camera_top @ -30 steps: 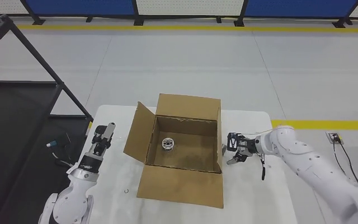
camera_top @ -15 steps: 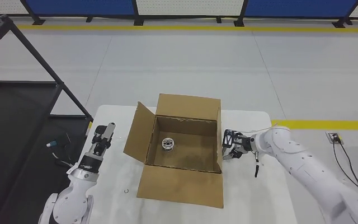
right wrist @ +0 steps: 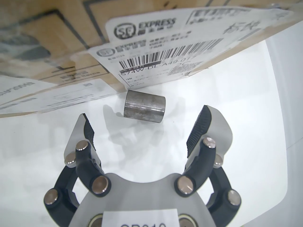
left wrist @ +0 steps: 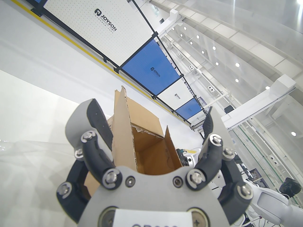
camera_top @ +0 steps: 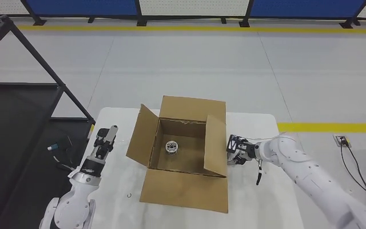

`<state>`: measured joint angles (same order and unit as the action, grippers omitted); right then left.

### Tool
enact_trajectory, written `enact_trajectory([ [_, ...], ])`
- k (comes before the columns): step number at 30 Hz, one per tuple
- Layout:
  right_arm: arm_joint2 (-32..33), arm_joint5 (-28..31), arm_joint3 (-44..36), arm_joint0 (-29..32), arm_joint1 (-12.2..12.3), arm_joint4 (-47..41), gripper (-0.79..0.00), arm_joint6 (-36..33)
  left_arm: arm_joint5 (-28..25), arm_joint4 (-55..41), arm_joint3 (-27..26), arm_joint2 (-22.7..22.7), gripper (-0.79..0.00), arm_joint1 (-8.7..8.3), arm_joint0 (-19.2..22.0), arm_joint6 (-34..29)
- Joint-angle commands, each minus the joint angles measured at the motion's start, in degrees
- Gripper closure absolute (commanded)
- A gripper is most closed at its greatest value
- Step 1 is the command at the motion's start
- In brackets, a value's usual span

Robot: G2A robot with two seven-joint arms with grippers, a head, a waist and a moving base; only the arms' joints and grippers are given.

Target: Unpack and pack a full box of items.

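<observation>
Because the metal cylinder (right wrist: pixel 144 106) lies on its side on the white counter (camera_top: pixel 260 197), just beside the outer wall of the cardboard box (camera_top: pixel 183 193), you should expect it to roll at a nudge. It looks solid, stiff, smooth and heavy for its size, so nothing about it is fragile, but it may slip from a light pinch. Your right tool (camera_top: pixel 231 156), right of centre in the top view, has its ribbed pads spread wide on either side of the cylinder and holds nothing. Close them on the two flat ends, I judge, not the curved flank. The wall so close leaves little room for a slip. Your left tool (left wrist: pixel 152 112) is also spread wide and empty, at the lower left of the top view. A small round item (camera_top: pixel 171 147) sits on the box floor.
</observation>
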<state>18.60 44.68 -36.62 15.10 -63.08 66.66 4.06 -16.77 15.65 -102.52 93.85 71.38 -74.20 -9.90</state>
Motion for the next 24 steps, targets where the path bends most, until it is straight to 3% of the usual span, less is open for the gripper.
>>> enact_trajectory([
  [1, 0.63, -1.09, -0.14, 0.53, 0.19, -0.13, -0.785, 0.05, 0.00, 0.00, 0.00, 0.00, -0.785, 0.00, 0.00, 0.00],
  [14, 5.27, -6.72, -1.98, 4.83, 0.76, -3.55, -0.785, -1.94, 0.00, 0.00, 0.00, 0.00, -0.785, 0.00, 0.00, 0.00],
  [24, 7.87, -8.45, -0.80, 6.93, -0.12, -6.42, -0.785, -3.02, 0.00, 0.00, 0.00, 0.00, -0.785, 0.00, 0.00, 0.00],
])
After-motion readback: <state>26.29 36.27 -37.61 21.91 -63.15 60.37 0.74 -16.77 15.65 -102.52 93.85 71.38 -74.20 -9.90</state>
